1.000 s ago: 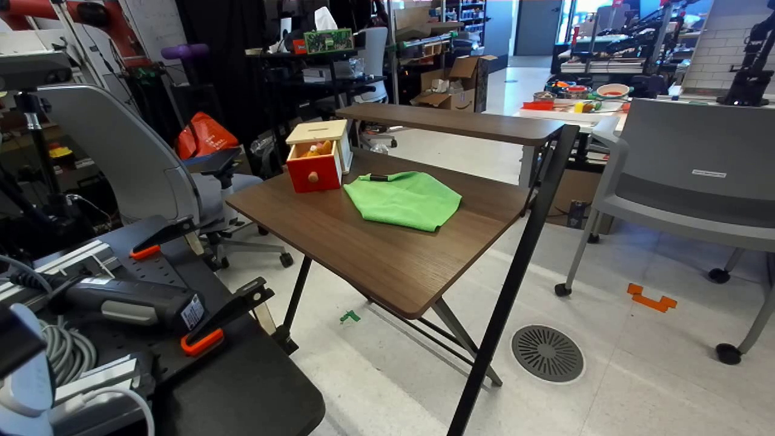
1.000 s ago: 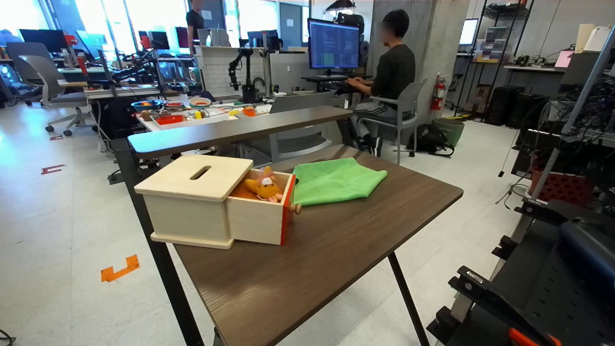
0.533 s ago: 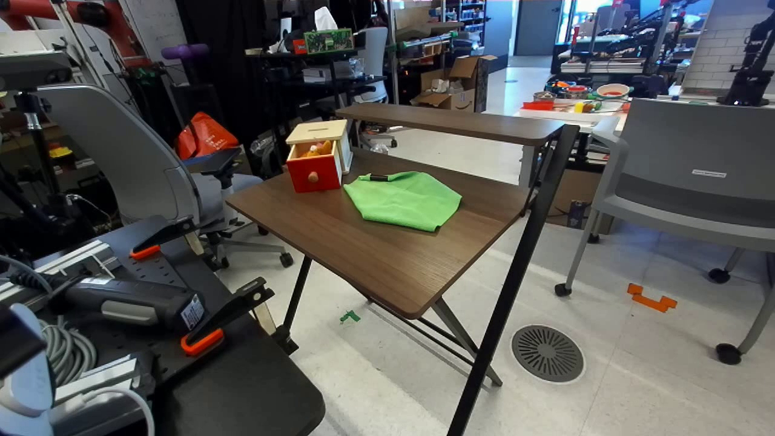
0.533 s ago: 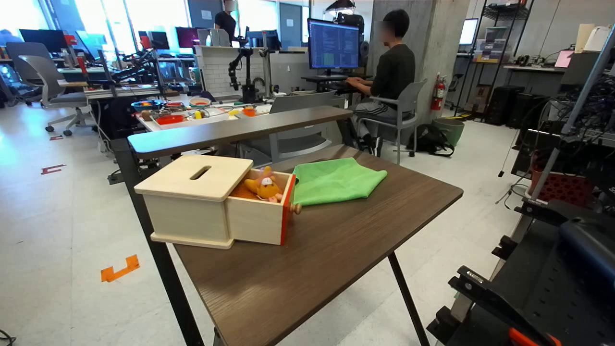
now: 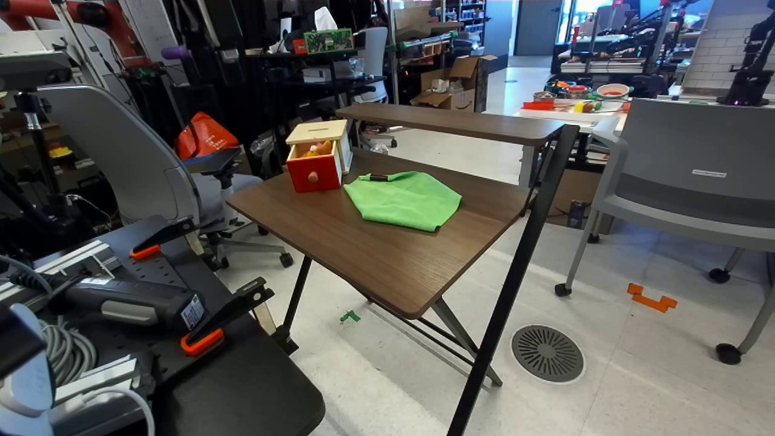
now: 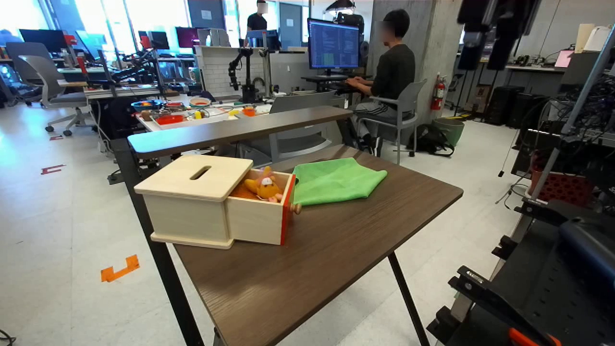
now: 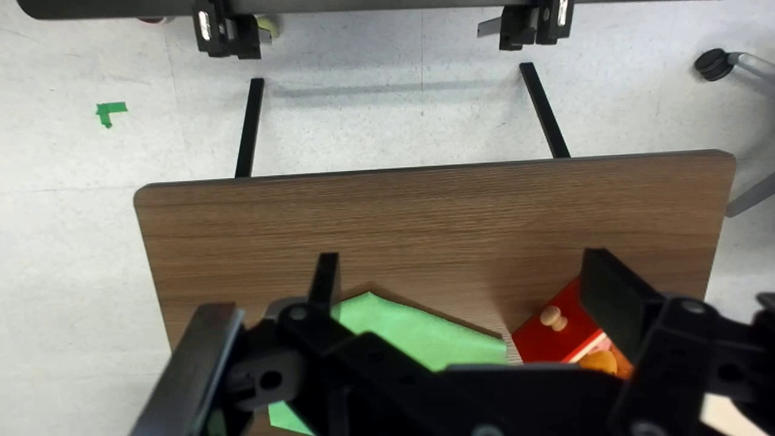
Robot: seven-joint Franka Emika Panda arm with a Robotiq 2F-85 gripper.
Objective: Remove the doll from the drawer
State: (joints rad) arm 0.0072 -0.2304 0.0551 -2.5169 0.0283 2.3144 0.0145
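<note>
Standing wide apart in the wrist view, the two fingers (image 7: 327, 278) of your gripper (image 7: 463, 266) have tabletop and cloth in view between them. The finger at the left shows against the table (image 7: 424, 212) and the green cloth (image 7: 418, 333); the finger at the right hides part of the drawer (image 7: 548, 340). In an exterior view, you find the gripper at the upper right, blurred, cut by the frame and well apart from the drawer.

Your count, left to right in an exterior view: one wooden drawer unit (image 6: 185, 214) under a slotted lid (image 6: 206, 187); one drawer, extending out to the right; one doll (image 6: 265, 189), orange-yellow, lying inside the drawer with its upper part above the wall; one round wooden knob (image 6: 296, 208) on the red front; one green cloth, spread on the table just beside that front. Whether cloth and drawer touch, you cannot tell.

Standing in your way around the doll are the drawer's walls, the lid covering the drawer's rear part. The raised shelf (image 6: 240, 127) runs behind the drawer unit. Farther back, left to right, you have a standing person (image 6: 257, 22), a lit monitor (image 6: 334, 45), a seated person (image 6: 396, 67) and a red fire extinguisher (image 6: 438, 93).
</note>
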